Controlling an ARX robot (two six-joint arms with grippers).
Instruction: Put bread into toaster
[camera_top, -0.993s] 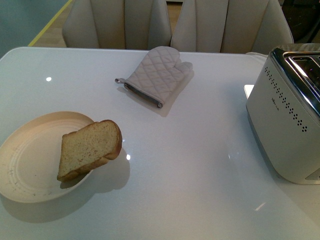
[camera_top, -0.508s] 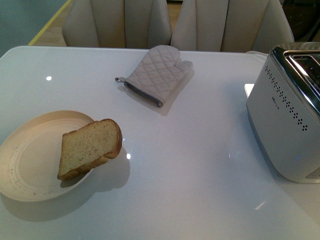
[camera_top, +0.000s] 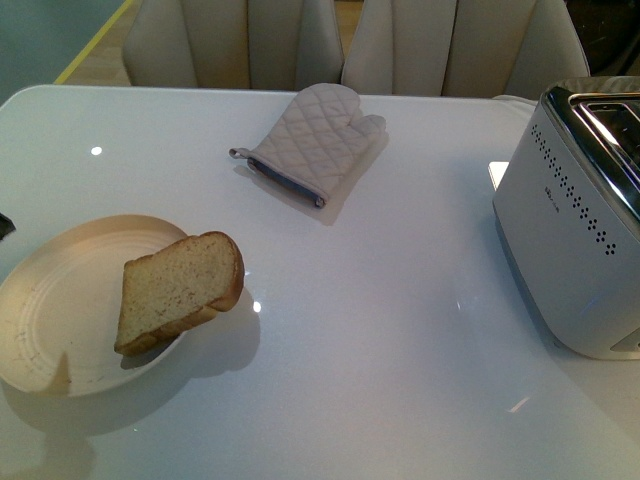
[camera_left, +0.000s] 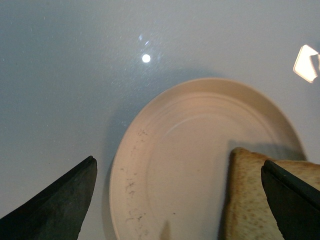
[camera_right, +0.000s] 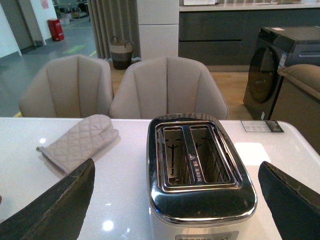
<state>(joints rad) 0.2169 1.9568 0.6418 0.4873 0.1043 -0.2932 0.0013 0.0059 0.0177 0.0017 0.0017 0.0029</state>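
Observation:
The bread (camera_top: 180, 290), a tan speckled slice with a brown crust, leans on the right edge of a cream plate (camera_top: 60, 320) at the table's left. It also shows in the left wrist view (camera_left: 250, 200). The white toaster (camera_top: 570, 240) with a chrome slotted top stands at the right; its two empty slots show in the right wrist view (camera_right: 197, 157). My left gripper (camera_left: 180, 200) is open off the plate's left side, its fingers away from the bread. My right gripper (camera_right: 175, 200) is open, held level, high and back from the toaster. Neither arm clearly shows in the front view.
A quilted grey oven mitt (camera_top: 315, 145) lies at the table's far middle, also in the right wrist view (camera_right: 80, 140). Beige chairs (camera_top: 350, 45) stand behind the table. A small dark object (camera_top: 4, 226) pokes in at the left edge.
The front view has shifted slightly, things sitting a little higher in the picture. A shadow now falls on the plate's near edge and a dark object appears at the left edge.

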